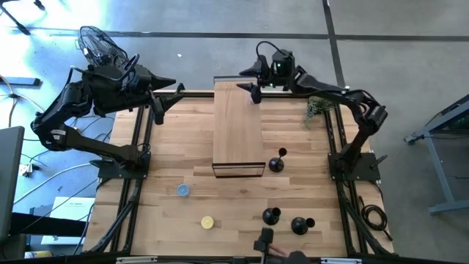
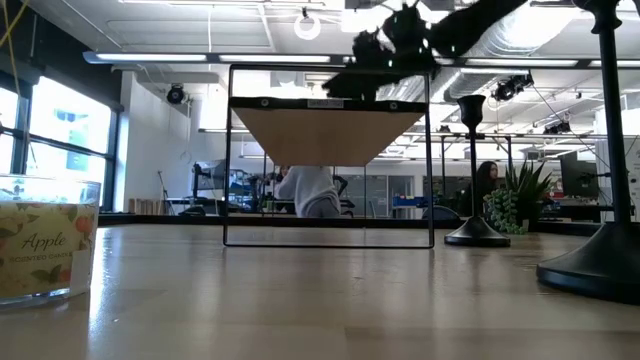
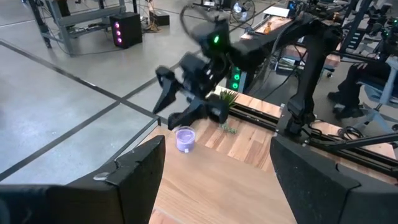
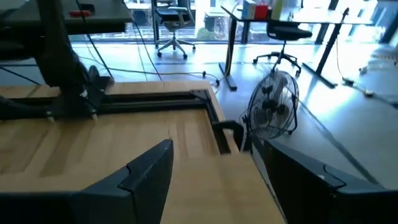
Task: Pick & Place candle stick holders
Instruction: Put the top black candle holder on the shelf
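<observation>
Three black candle stick holders stand on their round bases on the wooden table: one (image 1: 277,163) beside the near right corner of the wooden shelf (image 1: 238,125), two (image 1: 272,215) (image 1: 301,225) near the front edge. In the low view, one holder (image 2: 474,170) stands upright right of the shelf frame. My right gripper (image 3: 177,106) hovers open and empty above the shelf's far end (image 1: 253,89). My left gripper (image 1: 157,108) waits open and empty, raised at the table's far left corner (image 3: 217,180).
A purple candle jar (image 3: 185,138) stands on the shelf's far end, under my right gripper. A blue jar (image 1: 182,191) and a yellow one (image 1: 207,221) stand at the near left. A small plant (image 1: 316,108) sits at the far right. The "Apple" jar (image 2: 45,250) is close to the low camera.
</observation>
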`<act>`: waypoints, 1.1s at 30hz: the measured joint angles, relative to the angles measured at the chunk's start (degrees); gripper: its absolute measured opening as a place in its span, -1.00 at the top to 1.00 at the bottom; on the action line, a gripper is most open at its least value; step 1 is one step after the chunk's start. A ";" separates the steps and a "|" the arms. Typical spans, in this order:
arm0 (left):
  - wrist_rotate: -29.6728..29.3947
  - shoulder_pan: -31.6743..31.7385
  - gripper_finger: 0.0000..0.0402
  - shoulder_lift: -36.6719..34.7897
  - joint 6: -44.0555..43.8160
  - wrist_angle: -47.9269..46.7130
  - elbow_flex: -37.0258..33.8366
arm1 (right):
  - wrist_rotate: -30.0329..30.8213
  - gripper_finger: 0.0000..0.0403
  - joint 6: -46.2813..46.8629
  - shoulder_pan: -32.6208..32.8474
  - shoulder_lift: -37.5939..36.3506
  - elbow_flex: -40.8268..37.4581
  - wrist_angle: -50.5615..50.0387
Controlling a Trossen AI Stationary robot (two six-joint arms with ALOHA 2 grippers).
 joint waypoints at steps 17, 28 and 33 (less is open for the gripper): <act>-0.02 0.00 -0.43 0.00 0.00 -0.27 0.00 | -2.42 -0.21 -3.72 5.35 -25.26 6.61 -23.45; -0.02 -0.01 -0.43 0.75 -0.02 -0.90 0.00 | -0.44 -0.21 -2.48 11.13 -39.20 6.58 -49.68; 3.60 -0.01 -0.43 2.22 -2.15 -2.72 0.02 | 5.53 -0.21 1.34 15.98 -42.01 6.58 -60.54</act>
